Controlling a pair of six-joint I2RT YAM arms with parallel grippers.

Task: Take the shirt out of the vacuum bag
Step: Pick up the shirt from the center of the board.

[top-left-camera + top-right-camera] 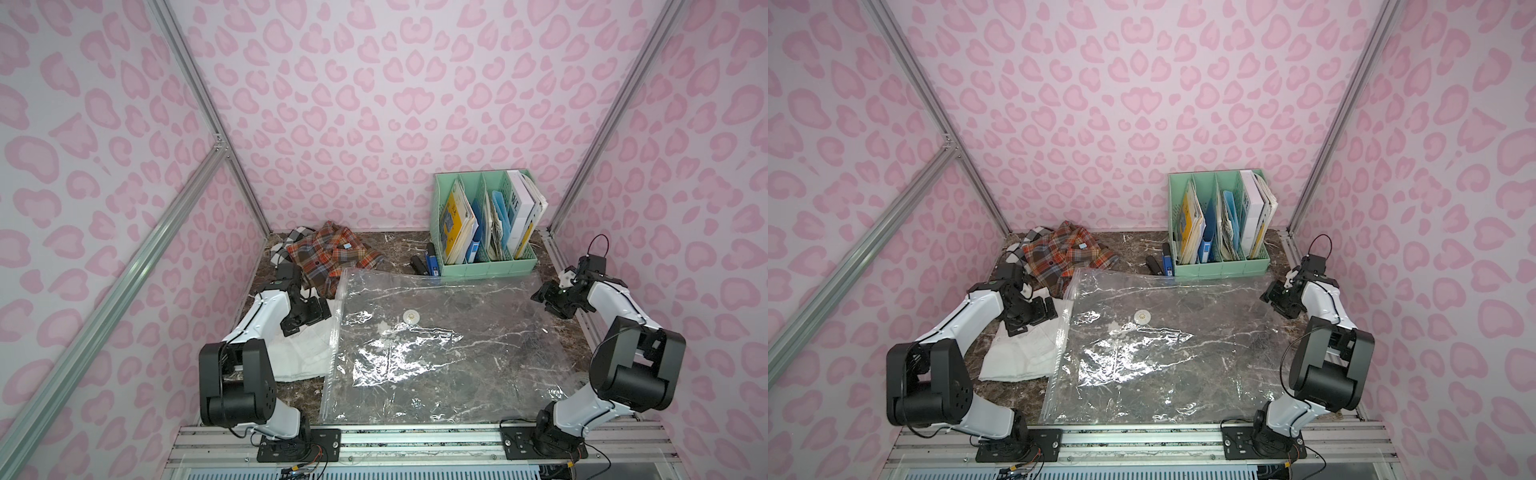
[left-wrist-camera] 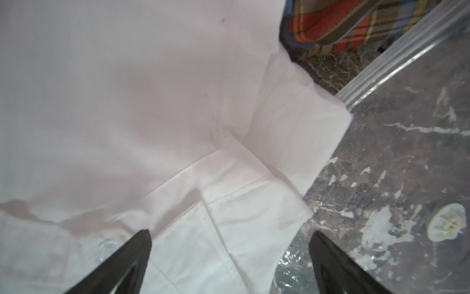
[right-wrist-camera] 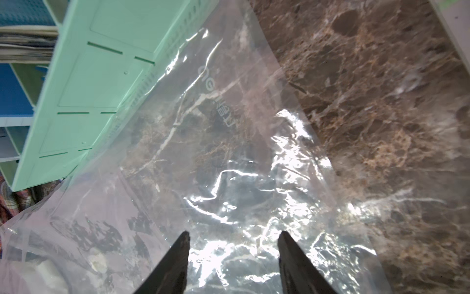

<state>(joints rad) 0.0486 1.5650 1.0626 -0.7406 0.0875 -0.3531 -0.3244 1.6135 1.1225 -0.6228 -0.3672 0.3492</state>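
Shirt (image 1: pixel 303 353), white, flat on the worktop (image 1: pixel 297 395) in both top views, left of centre, just beside the vacuum bag (image 1: pixel 436 353) and up against its zip edge (image 1: pixel 332 353). Looks empty, that bag: see-through right down to the marble, with only the small white valve (image 1: pixel 412 317) on its face. Left arm (image 1: pixel 266 311) poised over the shirt's upper end. Right arm (image 1: pixel 606 299) up at the right of the frame, by the bag's far corner. Plaid shirt (image 1: pixel 328 257) heaped at upper left, green file rack (image 1: pixel 486 266) behind the bag, neither in play.

Over to the left wrist view. Left fingers (image 2: pixel 122 264) spread wide at the bottom edge, pinching nothing, straddling the line between white cloth with its button (image 2: pixel 108 248) and bag film. Shirt corner at centre right meeting the zip edge (image 2: pixel 396 59). Lying over it or poking out of the mouth? Cannot tell.

Right wrist view now. Right fingers (image 3: pixel 297 264) partly apart, nothing between them, above crinkled, glinting bag film (image 3: pixel 229 152).

Judging by all this: removal as good as done. Left to do, at most, clearing that last corner off the zip edge.
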